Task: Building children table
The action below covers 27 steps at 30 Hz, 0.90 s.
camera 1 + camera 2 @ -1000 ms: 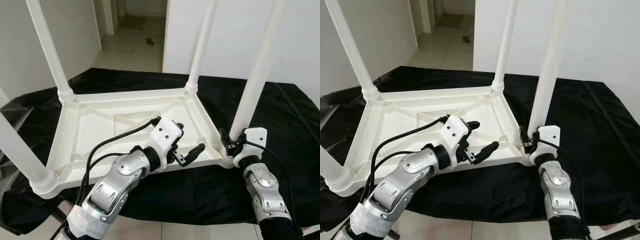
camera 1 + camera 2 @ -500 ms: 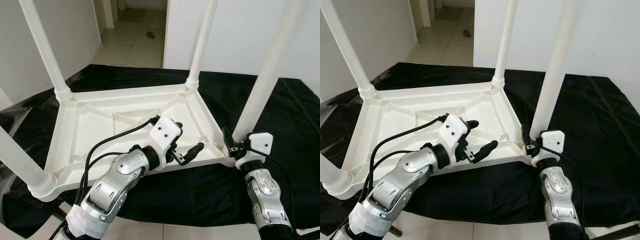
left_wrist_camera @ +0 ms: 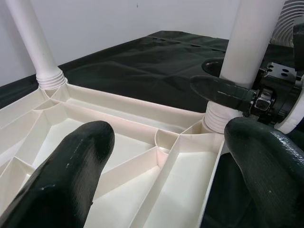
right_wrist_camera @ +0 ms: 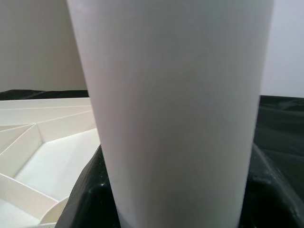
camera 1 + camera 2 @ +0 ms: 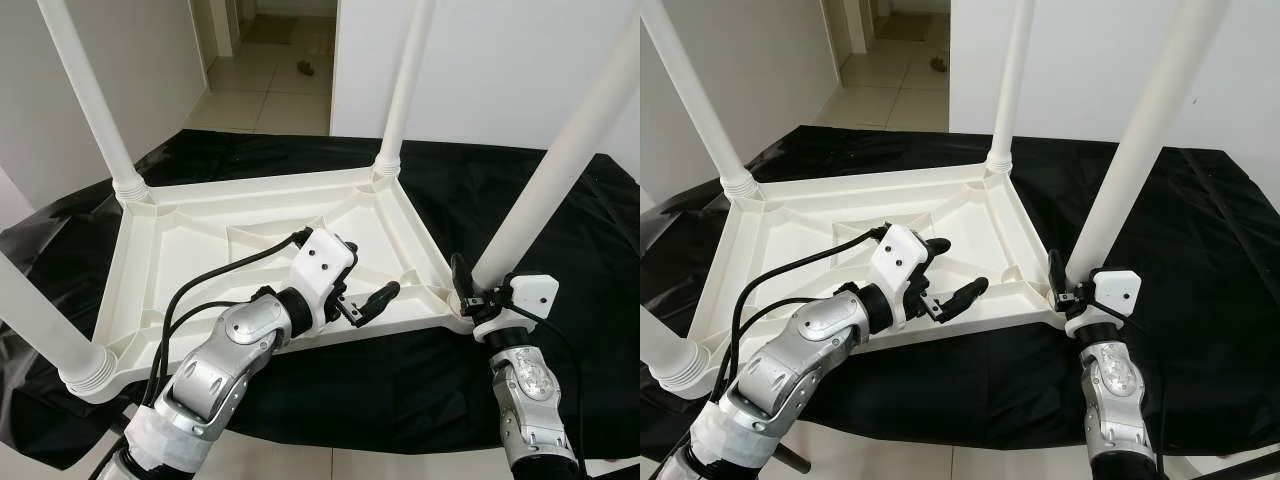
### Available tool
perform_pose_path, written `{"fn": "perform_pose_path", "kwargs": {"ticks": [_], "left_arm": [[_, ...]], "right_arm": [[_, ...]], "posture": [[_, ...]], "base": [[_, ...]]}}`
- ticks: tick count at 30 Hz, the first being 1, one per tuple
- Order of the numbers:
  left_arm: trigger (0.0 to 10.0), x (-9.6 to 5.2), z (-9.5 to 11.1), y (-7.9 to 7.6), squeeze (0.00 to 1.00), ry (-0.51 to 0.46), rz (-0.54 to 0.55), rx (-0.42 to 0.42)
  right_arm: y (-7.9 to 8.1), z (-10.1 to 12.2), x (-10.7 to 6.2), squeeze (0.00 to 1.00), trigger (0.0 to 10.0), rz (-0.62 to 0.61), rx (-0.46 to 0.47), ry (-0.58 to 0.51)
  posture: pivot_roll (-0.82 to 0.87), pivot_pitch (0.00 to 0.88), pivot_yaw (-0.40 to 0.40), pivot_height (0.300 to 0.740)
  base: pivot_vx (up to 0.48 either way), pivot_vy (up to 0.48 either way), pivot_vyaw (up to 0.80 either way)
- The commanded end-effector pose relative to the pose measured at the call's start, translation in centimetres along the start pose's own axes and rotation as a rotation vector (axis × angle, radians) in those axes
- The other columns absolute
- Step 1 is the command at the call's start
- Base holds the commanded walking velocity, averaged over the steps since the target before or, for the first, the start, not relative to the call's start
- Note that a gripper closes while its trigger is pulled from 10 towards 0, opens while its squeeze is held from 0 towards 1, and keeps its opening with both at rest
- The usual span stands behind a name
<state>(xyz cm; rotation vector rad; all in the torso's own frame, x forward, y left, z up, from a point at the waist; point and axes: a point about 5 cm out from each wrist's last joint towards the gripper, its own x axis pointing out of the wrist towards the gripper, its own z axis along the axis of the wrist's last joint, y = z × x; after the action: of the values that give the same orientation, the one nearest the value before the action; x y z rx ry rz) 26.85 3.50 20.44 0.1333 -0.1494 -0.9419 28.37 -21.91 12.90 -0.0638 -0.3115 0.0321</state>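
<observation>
A white plastic children's table (image 5: 190, 260) lies upside down on a black cloth, its ribbed underside facing up. Three legs stand upright in their corner sockets: far left (image 5: 95, 100), far right (image 5: 405, 80) and near left (image 5: 40, 310). The near-right leg (image 5: 560, 170) leans to the right. My right gripper (image 5: 1072, 290) is shut on this leg just above its socket; in the right wrist view the leg (image 4: 175, 104) sits between the black fingers (image 4: 85, 194). My left gripper (image 5: 960, 268) hovers open over the underside near that corner, holding nothing, its fingers (image 3: 71, 161) spread wide.
The black cloth (image 5: 560, 330) covers the low surface under the table and hangs over its near edge. Tiled floor (image 5: 330, 465) shows in front. Behind are white walls and an open doorway to a tiled hallway (image 5: 265, 90) with a small dark object (image 5: 305, 68).
The near-right leg has tilted further to the right in my right gripper's hold. The right gripper has shifted slightly right with it. The left gripper has barely moved.
</observation>
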Motion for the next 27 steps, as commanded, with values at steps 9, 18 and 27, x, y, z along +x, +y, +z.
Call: {"fn": "perform_pose_path", "kwargs": {"ticks": [9, 18, 27], "left_arm": [[10.0, -0.1, 0.5, -0.3, 0.0, -0.005, -0.071, 0.012], [10.0, -0.1, 0.6, -0.4, 0.0, -0.008, -0.062, 0.009], [10.0, -0.2, 0.6, -0.4, 0.0, -0.004, -0.063, 0.009]], "right_arm": [[-0.2, -5.0, -2.1, 0.0, 10.0, -0.096, 0.121, 0.309], [-0.6, -5.3, -1.8, 0.0, 10.0, -0.058, 0.077, 0.341], [-0.7, -5.6, -1.8, 0.0, 10.0, -0.047, 0.084, 0.366]], "posture": [[0.09, 0.075, 0.078, 0.74], [0.09, 0.077, 0.072, 0.74], [0.1, 0.075, 0.074, 0.74]], "base": [[0.0, 0.0, 0.0], [0.0, 0.0, 0.0], [0.0, 0.0, 0.0]]}}
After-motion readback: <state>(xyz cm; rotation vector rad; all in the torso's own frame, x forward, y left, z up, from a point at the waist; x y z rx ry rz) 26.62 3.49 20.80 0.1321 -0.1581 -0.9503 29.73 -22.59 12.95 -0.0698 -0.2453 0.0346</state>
